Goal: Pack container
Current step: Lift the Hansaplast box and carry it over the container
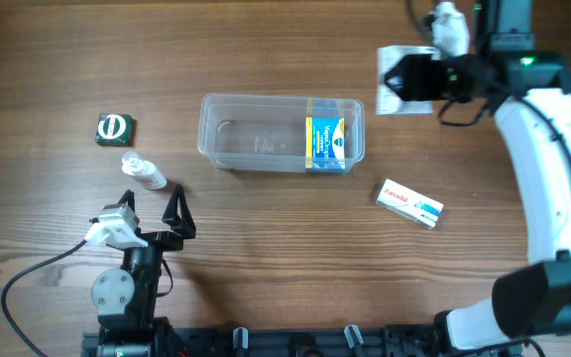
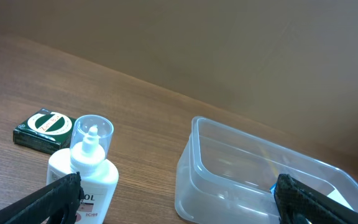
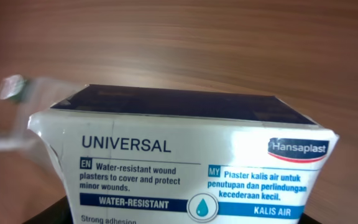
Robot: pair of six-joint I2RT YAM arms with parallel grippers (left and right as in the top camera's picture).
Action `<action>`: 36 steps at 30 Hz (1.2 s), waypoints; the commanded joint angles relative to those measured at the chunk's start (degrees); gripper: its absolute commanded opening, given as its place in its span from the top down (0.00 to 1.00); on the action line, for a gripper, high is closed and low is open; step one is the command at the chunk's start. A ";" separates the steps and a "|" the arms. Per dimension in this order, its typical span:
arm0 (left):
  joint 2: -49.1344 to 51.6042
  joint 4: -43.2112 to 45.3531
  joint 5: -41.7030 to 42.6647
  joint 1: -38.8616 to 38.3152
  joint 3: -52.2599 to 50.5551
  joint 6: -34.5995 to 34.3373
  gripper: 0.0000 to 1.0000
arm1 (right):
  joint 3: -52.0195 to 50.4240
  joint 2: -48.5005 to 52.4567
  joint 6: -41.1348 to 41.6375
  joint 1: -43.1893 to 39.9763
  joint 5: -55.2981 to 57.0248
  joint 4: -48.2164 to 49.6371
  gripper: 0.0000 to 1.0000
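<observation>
While the right hand (image 1: pixel 400 81) is at the far right part of the table (image 1: pixel 266 248), it pinches a white plaster box (image 1: pixel 393 59) between its fingers. In the right wrist view this box (image 3: pixel 185 162) fills most of the lower part of the picture. It has a dark blue top face, and on its side the words "UNIVERSAL" and "Hansaplast" can be read. The fingers themselves are hidden behind the box there. From above, the box is just beyond the right end of the container (image 1: pixel 266 134), not over it.

The left hand (image 1: pixel 152 198) is at the near left side with its two fingers spread wide, and it holds nothing. Just in front of it stands a small white bottle (image 1: pixel 143 172) with a clear cap. In the left wrist view the bottle (image 2: pixel 86 177) is near the left finger (image 2: pixel 51 199). A little farther sits a dark green box (image 1: pixel 116 128) with a round white mark.

The container, clear and rectangular, is in the middle of the table, to the right of the bottle. Inside, at its right end, there is a blue and yellow box (image 1: pixel 326 146). Near the container's right front corner, a white box with red print (image 1: pixel 410 202) lies flat on the table.
</observation>
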 commanded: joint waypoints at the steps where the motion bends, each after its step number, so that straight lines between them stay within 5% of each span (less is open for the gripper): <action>1: -0.42 -0.37 -0.57 0.48 -0.26 -0.11 0.00 | 1.07 -0.98 4.55 5.92 -3.37 1.22 0.32; 16: -0.42 -0.37 -0.57 0.48 -0.26 -0.11 0.00 | -0.31 7.21 18.27 20.13 14.38 2.32 0.32; 36: -0.42 -0.37 -0.57 0.48 -0.26 -0.11 0.00 | -0.31 15.65 28.15 21.03 25.31 -1.77 0.32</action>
